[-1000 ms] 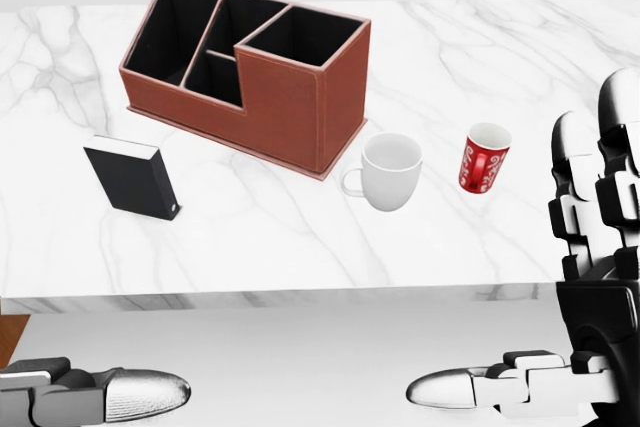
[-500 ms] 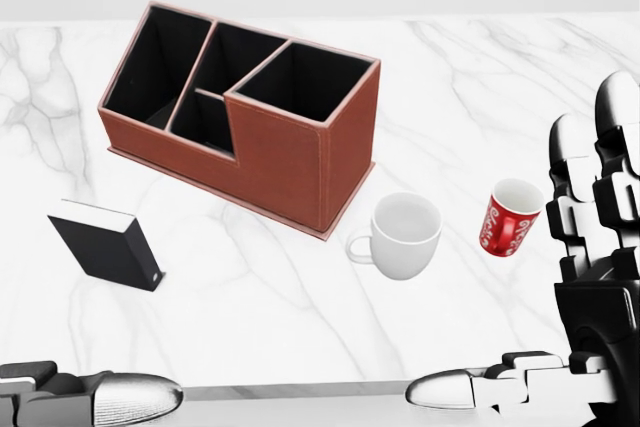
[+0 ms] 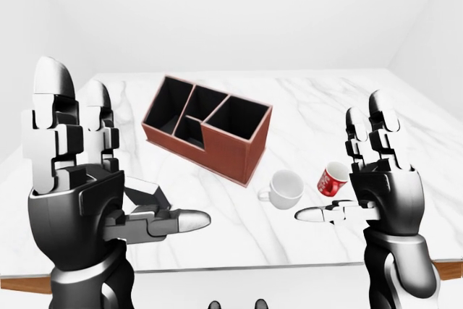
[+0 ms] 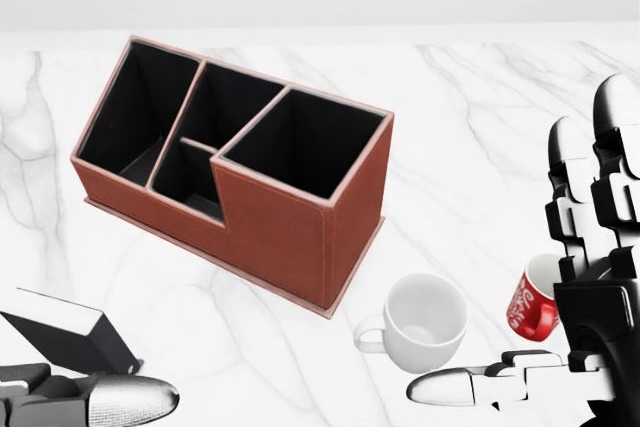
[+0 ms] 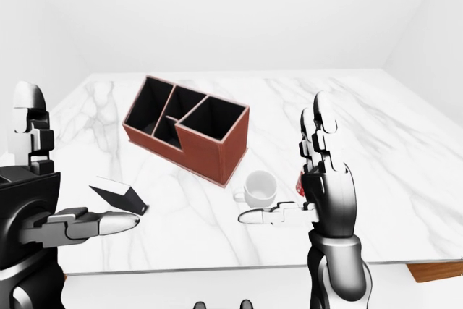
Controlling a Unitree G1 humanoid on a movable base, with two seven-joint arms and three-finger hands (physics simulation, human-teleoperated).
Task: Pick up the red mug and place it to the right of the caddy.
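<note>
A white marble desk (image 5: pixel 376 142) fills the middle of the right-eye view, under pale walls. A brown caddy (image 5: pixel 187 136) with black compartments sits left of centre, set at an angle. Just below and right of it stands a white mug (image 5: pixel 259 187), its handle to the left. A sliver of the red mug (image 5: pixel 300 181) shows right of the white mug, mostly hidden by the right robot hand (image 5: pixel 318 179), which is raised with fingers upright and thumb pointing left, holding nothing. At the left edge, the left robot hand (image 5: pixel 43 193) is raised likewise, thumb pointing right. A black box (image 5: pixel 116 195) lies near that thumb.
</note>
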